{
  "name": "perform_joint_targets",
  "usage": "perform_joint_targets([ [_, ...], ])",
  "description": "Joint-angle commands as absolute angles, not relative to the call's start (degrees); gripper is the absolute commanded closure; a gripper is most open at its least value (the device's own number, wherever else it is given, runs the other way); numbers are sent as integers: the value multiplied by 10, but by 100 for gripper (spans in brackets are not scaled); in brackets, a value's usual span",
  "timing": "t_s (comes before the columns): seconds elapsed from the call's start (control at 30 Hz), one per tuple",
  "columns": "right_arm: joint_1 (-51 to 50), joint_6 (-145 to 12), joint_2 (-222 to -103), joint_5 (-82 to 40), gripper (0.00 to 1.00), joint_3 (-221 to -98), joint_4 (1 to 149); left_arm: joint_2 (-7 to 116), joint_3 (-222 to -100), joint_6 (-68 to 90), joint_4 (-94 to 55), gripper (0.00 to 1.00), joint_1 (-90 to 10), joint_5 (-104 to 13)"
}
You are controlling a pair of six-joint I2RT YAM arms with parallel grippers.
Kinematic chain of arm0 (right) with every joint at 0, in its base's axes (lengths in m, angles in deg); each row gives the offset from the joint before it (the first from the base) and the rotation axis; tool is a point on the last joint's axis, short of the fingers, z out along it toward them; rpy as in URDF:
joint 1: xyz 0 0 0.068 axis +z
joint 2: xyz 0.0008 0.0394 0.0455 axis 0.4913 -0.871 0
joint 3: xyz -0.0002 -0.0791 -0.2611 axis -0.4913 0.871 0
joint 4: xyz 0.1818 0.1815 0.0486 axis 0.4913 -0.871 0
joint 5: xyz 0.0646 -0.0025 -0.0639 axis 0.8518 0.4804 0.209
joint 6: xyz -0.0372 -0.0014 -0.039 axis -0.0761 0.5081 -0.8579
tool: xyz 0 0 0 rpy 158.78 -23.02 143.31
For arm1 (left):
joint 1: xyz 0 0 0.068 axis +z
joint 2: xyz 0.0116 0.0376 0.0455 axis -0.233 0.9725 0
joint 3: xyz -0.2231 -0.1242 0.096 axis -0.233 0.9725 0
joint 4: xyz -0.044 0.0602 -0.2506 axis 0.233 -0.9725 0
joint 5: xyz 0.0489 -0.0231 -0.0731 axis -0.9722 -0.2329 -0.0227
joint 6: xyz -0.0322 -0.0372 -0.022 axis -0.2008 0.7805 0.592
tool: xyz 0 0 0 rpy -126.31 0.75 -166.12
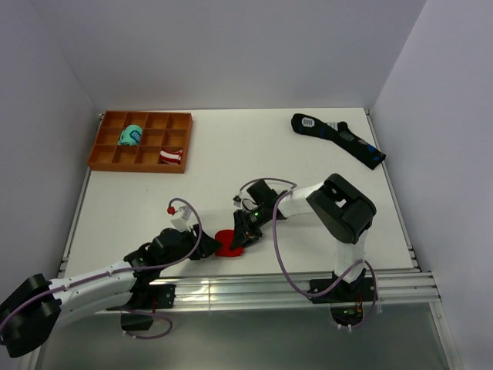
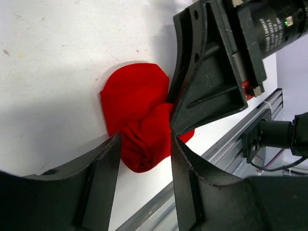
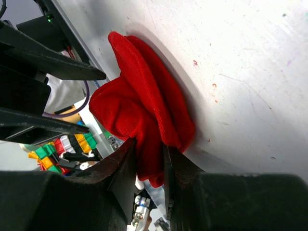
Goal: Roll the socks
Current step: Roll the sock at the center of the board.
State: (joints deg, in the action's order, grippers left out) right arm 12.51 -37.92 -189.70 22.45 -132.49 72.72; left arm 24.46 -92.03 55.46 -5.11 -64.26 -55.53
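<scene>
The socks (image 1: 229, 243) are a crumpled bright red bundle lying near the table's front edge, between both arms. In the left wrist view the bundle (image 2: 139, 120) has its near end between my left gripper's (image 2: 145, 138) fingertips, which touch it on both sides. My left gripper (image 1: 210, 247) reaches it from the left. My right gripper (image 1: 238, 231) comes in from the right, and its finger (image 2: 207, 96) presses on the bundle's edge. Seen from the right wrist, a fold of the socks (image 3: 139, 96) is pinched between the narrow jaws of the right gripper (image 3: 149, 143).
An orange compartment tray (image 1: 101, 142) at the back left holds a teal bundle (image 1: 130, 136) and a red-and-white striped bundle (image 1: 171, 157). Long black socks (image 1: 339, 139) lie at the back right. A metal rail (image 1: 269, 287) runs along the front edge, just beside the bundle.
</scene>
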Motion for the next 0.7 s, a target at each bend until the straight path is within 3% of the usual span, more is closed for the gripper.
perform_joint_targets([
  [0.0, 124, -413, -1932, 136, 100, -1312, 654, 232, -902, 534, -10, 50, -649, -555],
  [0.67, 123, -414, -1938, 140, 100, -1318, 647, 297, -919, 542, -20, 51, -681, -569],
])
